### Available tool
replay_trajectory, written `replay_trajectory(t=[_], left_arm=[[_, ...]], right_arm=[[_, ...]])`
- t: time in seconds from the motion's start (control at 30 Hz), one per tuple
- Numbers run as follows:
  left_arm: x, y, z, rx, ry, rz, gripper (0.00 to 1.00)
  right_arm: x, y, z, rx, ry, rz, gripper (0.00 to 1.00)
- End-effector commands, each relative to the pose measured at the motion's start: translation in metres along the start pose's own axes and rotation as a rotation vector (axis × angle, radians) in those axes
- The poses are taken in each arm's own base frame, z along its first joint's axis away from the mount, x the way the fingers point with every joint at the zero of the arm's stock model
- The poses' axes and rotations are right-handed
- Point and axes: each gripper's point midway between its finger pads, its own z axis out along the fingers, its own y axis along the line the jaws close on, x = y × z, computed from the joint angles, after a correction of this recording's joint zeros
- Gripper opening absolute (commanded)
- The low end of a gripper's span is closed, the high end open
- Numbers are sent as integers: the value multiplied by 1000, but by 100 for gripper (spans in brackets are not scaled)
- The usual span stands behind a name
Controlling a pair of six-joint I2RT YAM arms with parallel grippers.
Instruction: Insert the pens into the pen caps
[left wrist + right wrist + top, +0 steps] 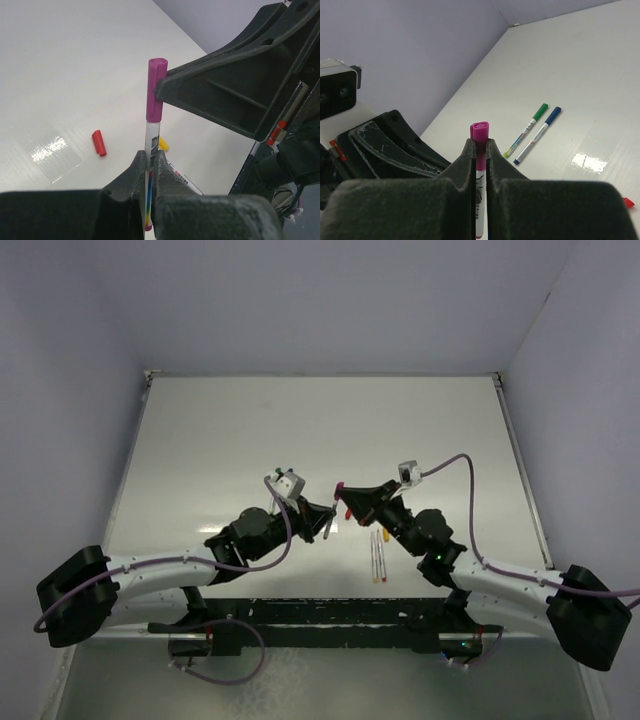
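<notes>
Pen (152, 132) stands pinched upright in my left gripper (151, 160), magenta cap (155, 90) above those fingers pinched by my right gripper (480, 147); off-axis push may cock cap or slip pen.

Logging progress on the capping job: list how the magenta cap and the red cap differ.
Pose: the magenta cap stands upright in the air; the red cap lies flat on the table. State: the magenta cap sits on a pen held in the left fingers and is pinched by the right fingers; the red cap is loose, with no pen in it. Shared: both are short plastic caps.
</notes>
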Motion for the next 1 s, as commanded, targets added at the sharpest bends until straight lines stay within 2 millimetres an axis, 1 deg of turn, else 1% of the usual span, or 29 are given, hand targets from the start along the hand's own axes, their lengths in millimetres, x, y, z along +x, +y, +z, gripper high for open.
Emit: replay_trajectory(t=[0.0,0.17,0.37,0.47,0.53,0.63,0.7,0.77,0.87,0.93,0.97], left_arm=[[-144,-19,0,32,-462,-70,0],[-147,-19,3,49,-477,-82,0],[-157,-18,0,42,-499,-64,0],[-157,-17,-1,35,-491,-54,0],[-151,-15,1,22,-460,-52,0],[-135,-9,5,-2,-391,-54,0],[-118,-4,7,-21,-328,-54,0],[-98,2,8,-38,-258,-54,0],[-64,16,6,-83,-152,-61,0],[-40,32,2,-147,-75,-75,0],[-30,39,0,-181,-45,-79,0]], right_arm=[[73,-14,-18,12,292,-39,0],[87,-19,-17,28,334,-50,0],[101,-24,-19,45,374,-43,0],[101,-25,-18,51,368,-43,0],[95,-25,-14,61,343,-47,0],[79,-22,-6,77,295,-76,1],[63,-18,1,91,254,-93,12],[45,-12,7,102,220,-114,16],[-2,-4,12,146,109,-184,29],[-31,0,8,178,37,-206,38],[-43,1,5,192,9,-216,41]])
